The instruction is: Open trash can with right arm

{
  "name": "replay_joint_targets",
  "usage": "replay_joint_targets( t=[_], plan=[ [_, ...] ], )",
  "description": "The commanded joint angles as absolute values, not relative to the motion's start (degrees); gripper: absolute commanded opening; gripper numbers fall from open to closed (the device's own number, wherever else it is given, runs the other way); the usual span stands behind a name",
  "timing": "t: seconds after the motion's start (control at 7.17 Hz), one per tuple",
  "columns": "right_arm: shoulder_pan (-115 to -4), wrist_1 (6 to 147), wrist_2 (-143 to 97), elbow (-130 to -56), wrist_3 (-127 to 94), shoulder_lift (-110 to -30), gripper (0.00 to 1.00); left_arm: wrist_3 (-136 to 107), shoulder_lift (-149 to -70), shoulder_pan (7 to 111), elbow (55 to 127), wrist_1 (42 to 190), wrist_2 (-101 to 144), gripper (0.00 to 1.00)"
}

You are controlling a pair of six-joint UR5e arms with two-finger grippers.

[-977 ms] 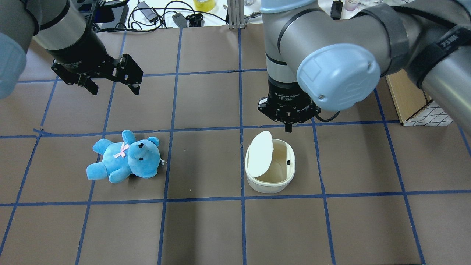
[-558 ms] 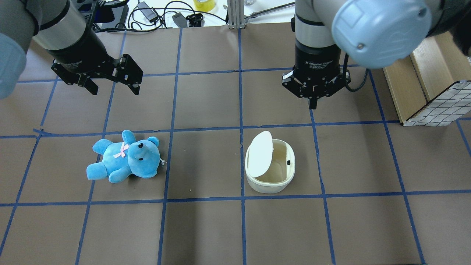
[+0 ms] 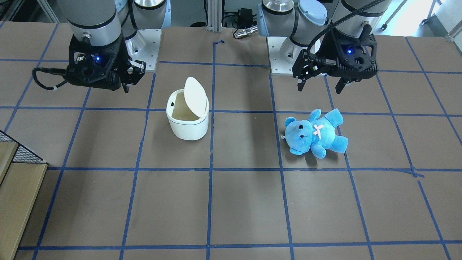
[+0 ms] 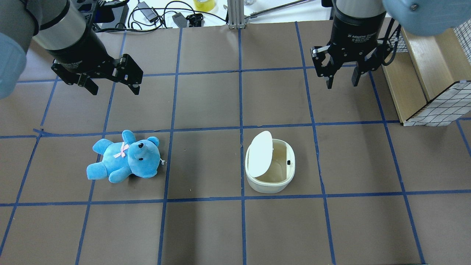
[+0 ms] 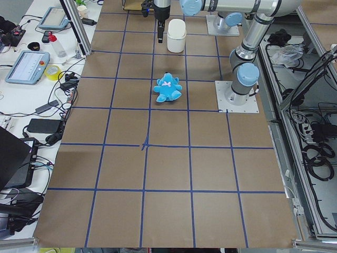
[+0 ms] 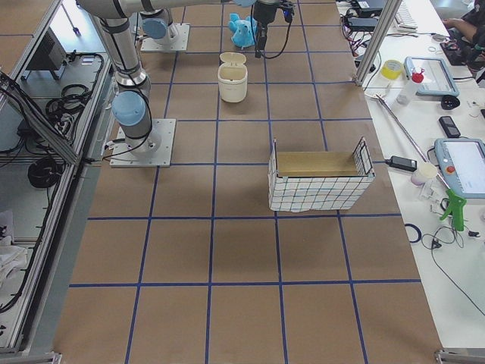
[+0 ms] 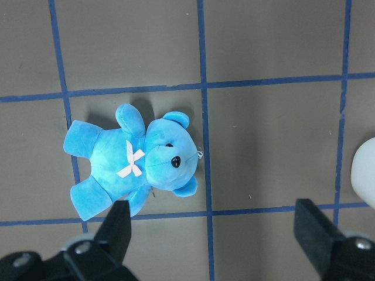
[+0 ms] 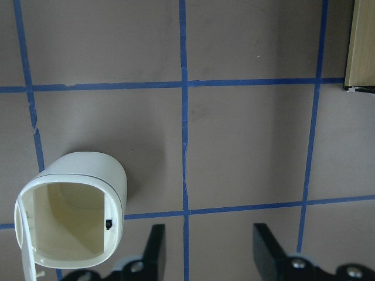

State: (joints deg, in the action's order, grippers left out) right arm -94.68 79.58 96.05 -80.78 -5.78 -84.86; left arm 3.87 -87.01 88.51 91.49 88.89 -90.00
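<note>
front view: trash can [image 3: 187,124], smooth rounded white plastic, stands on the desk [image 3: 234,209] with its thin lid [image 3: 195,95] tipped upright, baring the tan inside. overhead: right pincer [image 4: 341,84] hangs released at the can's 1 o'clock, well apart. left pincer [image 4: 114,90] is released too. opening looks done, so any retreat should avoid that light lid.

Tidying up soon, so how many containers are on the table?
2: the white trash can, lid flipped up, near the middle; a checked open-top box farther toward the robot's right. None appears hidden.
</note>
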Motion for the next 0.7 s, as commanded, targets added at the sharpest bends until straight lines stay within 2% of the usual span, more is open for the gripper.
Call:
replay_joint_targets(
  t=[0.0, 0.56],
  plan=[
    [-92.29, 79.63, 95.45, -80.16, -1.6, -84.9, 1.0, 3.87, -87.01, 88.51, 91.49, 88.86, -90.0, 1.0],
    [-92.2, 88.73, 92.55, -80.94, -0.26, -85.08, 1.0, 3.87, -87.01, 88.51, 91.49, 88.86, -89.91, 1.0]
  ],
)
